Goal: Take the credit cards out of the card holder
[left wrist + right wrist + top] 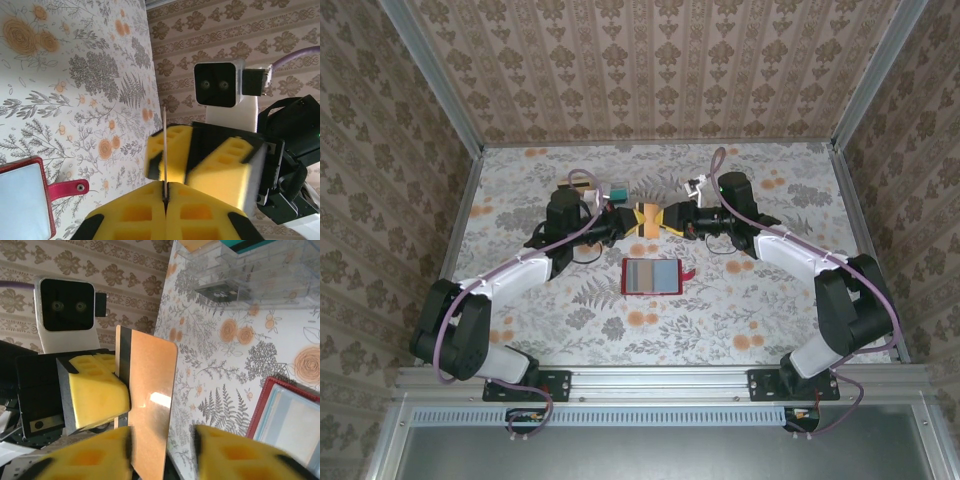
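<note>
1 tan credit card [146, 400] is pinched in our left gripper [166, 199]; our right gripper [163, 452] stands parted, so we draw it leftward cleanly.

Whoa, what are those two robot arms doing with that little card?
They look to be passing a credit card between them above the table. The left arm's fingers are pinched shut on the tan card with the dark stripe. The right arm's fingers stand open on either side of it. The red card holder lies open on the table just in front of them, and a clear plastic tray sits farther back.
</note>
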Tool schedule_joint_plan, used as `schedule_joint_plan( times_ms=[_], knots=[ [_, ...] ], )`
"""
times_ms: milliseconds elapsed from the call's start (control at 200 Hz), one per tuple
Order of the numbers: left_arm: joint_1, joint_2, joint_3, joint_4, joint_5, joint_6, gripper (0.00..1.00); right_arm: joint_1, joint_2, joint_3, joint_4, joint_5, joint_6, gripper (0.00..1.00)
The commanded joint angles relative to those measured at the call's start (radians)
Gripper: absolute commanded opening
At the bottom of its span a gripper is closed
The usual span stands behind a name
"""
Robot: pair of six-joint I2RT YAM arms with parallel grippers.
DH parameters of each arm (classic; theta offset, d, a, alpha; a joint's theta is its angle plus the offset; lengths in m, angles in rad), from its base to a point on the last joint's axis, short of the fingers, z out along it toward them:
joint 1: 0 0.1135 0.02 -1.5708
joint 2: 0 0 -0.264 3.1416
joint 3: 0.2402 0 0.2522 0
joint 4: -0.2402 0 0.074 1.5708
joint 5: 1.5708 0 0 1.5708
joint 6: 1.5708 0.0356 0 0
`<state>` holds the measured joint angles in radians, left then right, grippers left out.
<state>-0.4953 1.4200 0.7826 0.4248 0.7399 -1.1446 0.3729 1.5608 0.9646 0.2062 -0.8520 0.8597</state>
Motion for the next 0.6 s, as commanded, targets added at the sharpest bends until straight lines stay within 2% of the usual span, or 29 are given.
schedule_joint_plan(
  times_ms=[0, 90, 120, 200, 290, 405, 595],
  knots=[
    [0.019, -0.032, 0.04, -0.084, 0.023, 0.074, 0.02, -0.01, -0.006, 0.017, -0.039, 0.001, -0.038, 0.66],
    [0.032, -0.055, 0.083, -0.272, 0.012, 0.187, 0.0, -0.02, -0.027, 0.016, -0.087, 0.02, -0.069, 0.84],
    [0.061, -0.06, 0.113, -0.37, -0.002, 0.263, 0.0, -0.024, -0.038, 0.015, -0.102, 0.027, -0.079, 0.88],
    [0.07, -0.069, 0.218, -0.659, -0.086, 0.479, 0.0, -0.029, -0.061, 0.016, -0.144, 0.05, -0.11, 0.99],
    [0.079, -0.066, 0.316, -0.861, -0.222, 0.677, 0.0, -0.029, -0.083, 0.021, -0.185, 0.07, -0.137, 1.0],
    [0.096, -0.076, 0.365, -0.938, -0.362, 0.875, 0.0, -0.03, -0.101, 0.023, -0.207, 0.087, -0.152, 1.0],
    [0.099, -0.11, 0.368, -0.888, -0.541, 1.302, 0.0, -0.032, -0.125, 0.028, -0.233, 0.101, -0.167, 1.0]
  ],
)
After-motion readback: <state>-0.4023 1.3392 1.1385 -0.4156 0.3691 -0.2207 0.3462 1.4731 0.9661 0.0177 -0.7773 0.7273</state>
